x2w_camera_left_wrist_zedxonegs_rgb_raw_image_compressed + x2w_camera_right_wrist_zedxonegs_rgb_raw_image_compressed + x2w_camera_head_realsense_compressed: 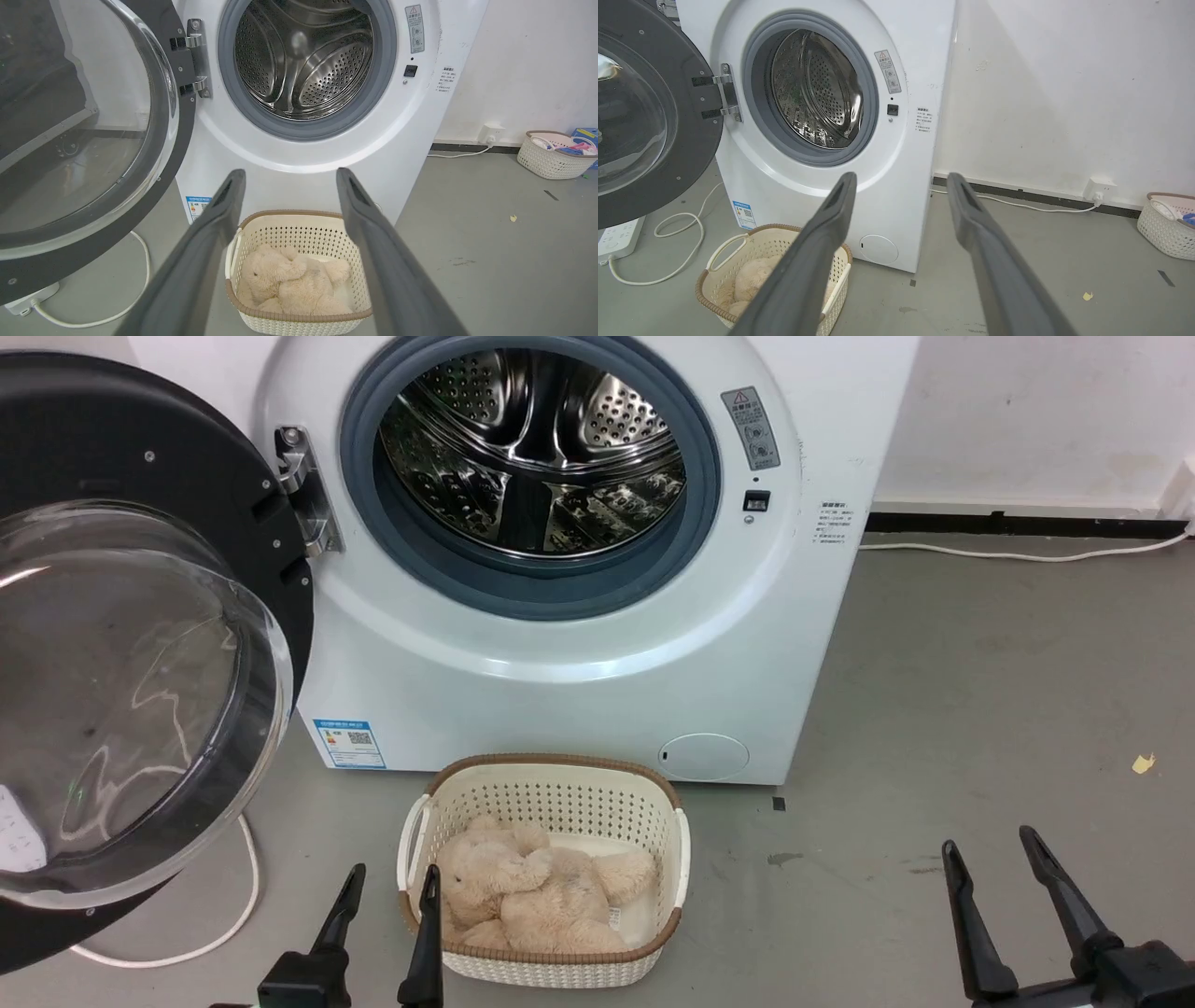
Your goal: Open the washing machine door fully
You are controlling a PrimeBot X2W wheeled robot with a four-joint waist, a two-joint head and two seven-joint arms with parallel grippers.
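The washing machine door (131,644) is swung wide to the left on its metal hinge (303,490), its black ring and bulging clear glass bowl facing me; it also shows in the left wrist view (88,140) and the right wrist view (640,126). The steel drum (532,448) lies exposed inside the grey seal of the white machine (560,691). My left gripper (390,879) is open low at the front, just left of the basket, touching nothing. My right gripper (990,845) is open at the lower right over bare floor, well away from the door.
A cream basket (667,793) holding a beige plush bear (537,891) stands on the floor before the machine. A white cable (238,915) loops under the door, running to a power strip (616,235). Another basket (551,161) sits by the right wall.
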